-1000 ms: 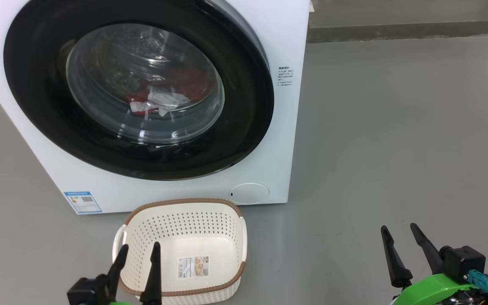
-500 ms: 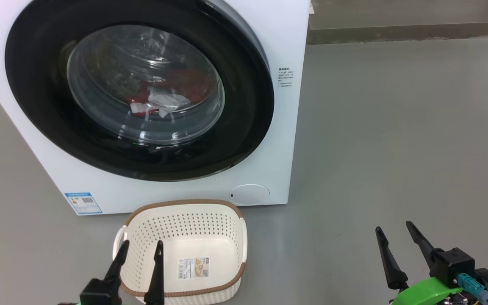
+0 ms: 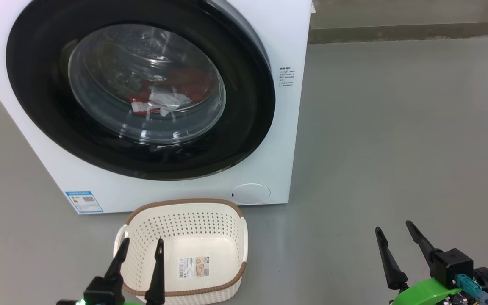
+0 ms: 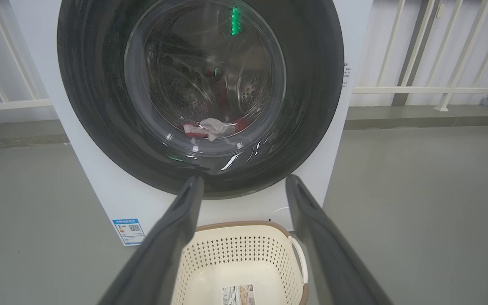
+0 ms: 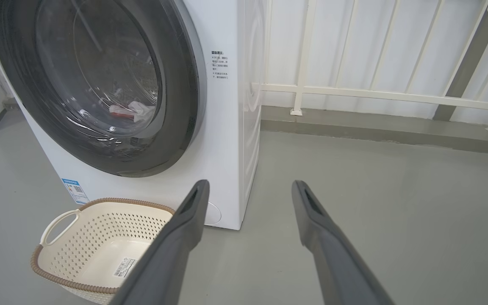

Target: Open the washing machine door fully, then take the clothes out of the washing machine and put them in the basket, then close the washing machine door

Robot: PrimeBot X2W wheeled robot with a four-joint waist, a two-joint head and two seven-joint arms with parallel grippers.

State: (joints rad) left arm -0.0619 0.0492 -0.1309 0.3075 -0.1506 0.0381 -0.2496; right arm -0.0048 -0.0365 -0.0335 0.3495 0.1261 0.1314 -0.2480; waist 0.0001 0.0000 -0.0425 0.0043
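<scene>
Bottom of the head view, lower left: your L gripper [image 3: 142, 242] is spread apart and empty, tips overlapping the basket [image 3: 184, 201] in frame. I can't tell its height over it. Lower right: the R gripper [image 3: 393, 228] is also spread and empty, over bare floor [image 3: 396, 127], well apart from everything.

The basket sits bottom centre, just in front of the washing machine [image 3: 295, 42], w/ nothing in it but a paper label [image 3: 193, 267]. The washing machine door [image 3: 36, 84] fills the upper left and looks shut. The clothes [image 3: 159, 99] lie behind its glass [image 3: 142, 55], low inside.

Step in hand, as I read it: open the door. Its right side shows a grey edge [image 5: 199, 84], prob. the pull side, so the R gripper seems the better pick. Hook in there, follow the door's arc rather than pulling straight back, & swing it wide w/o knocking the basket.

Count: 2 grippers, 1 basket, 1 machine, 1 door. Clothes: red fabric plus 1 white piece. You can't split garments thru the glass.
</scene>
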